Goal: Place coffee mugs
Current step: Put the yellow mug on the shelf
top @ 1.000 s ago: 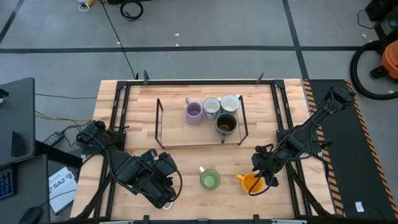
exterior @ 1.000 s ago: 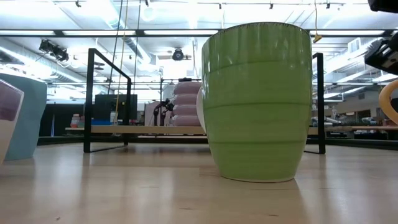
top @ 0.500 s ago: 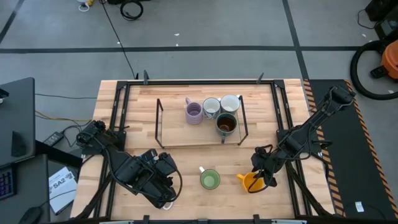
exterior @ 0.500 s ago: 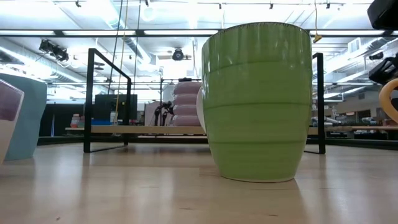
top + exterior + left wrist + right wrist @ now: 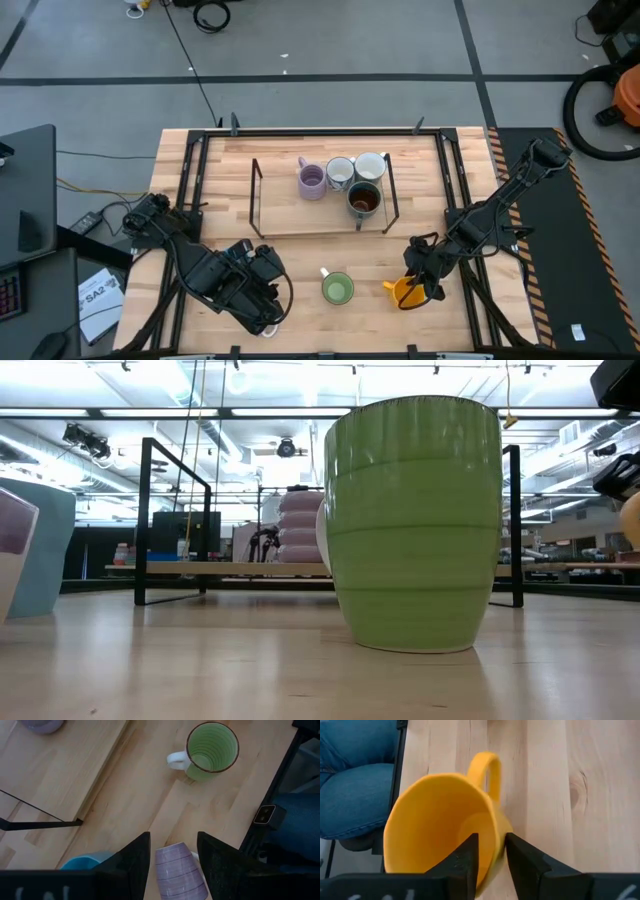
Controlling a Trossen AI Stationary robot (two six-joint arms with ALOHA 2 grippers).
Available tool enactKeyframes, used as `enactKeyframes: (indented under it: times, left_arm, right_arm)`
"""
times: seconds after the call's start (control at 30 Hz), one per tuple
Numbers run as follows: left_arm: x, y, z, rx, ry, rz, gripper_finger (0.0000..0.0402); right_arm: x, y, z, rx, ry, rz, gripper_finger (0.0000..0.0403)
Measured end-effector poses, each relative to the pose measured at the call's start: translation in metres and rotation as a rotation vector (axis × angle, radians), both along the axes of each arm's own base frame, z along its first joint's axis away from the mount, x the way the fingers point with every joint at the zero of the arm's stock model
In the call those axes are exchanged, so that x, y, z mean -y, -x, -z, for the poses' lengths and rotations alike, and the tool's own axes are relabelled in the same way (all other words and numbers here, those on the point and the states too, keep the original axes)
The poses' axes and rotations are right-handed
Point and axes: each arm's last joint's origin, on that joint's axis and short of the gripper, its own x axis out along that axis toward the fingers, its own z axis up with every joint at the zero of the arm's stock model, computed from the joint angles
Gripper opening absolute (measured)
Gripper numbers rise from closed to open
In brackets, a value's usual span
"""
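**Orange mug pinched by its rim, rack lies up and to the left**

The right gripper [image 5: 418, 285] hangs over the near right part of the worktop [image 5: 300, 255], its two fingers closed to a narrow gap on the wall of the orange mug [image 5: 404, 293], one finger inside the cup and one outside. In the right wrist view the orange mug [image 5: 442, 827] sits tipped, mouth toward the camera, its handle [image 5: 487, 770] pointing away from the gripper along the wood grain; whether its base touches the wood cannot be told.

From this gripper the wire-framed rack [image 5: 322, 215] lies toward the far side of the worktop and to the robot's left, with a lilac mug [image 5: 311, 180], a patterned white mug [image 5: 340, 172], a pale mug [image 5: 370, 165] and a dark glazed mug [image 5: 363, 201] grouped at its right half. The green mug [image 5: 337, 289] stands upright between the two arms, just beside the orange one, handle toward the rack.

The left gripper [image 5: 262, 290] hangs high over the near left, fingers partly open above a second lilac mug [image 5: 179, 872] without touching it; a blue mug [image 5: 85, 861] sits close by.

The rack's open spots are in its left half, so the carry likely runs diagonally past the green mug.
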Motion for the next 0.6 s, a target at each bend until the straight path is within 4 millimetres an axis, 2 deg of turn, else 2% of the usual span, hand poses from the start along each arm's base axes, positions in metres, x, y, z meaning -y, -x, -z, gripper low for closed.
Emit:
enactKeyframes:
  times: [0.33,0.6]
  left_arm:
    - [0.0004,-0.0005,-0.0002,0.006,0.005,0.0,0.0169]
    - [0.0004,-0.0005,-0.0002,0.006,0.005,0.0,0.0169]
  right_arm:
    - [0.0004,0.0004,0.001,-0.008,0.008,0.0,0.003]
    - [-0.0002,-0.0009,-0.0016,-0.02,-0.024,0.027,0.0027]
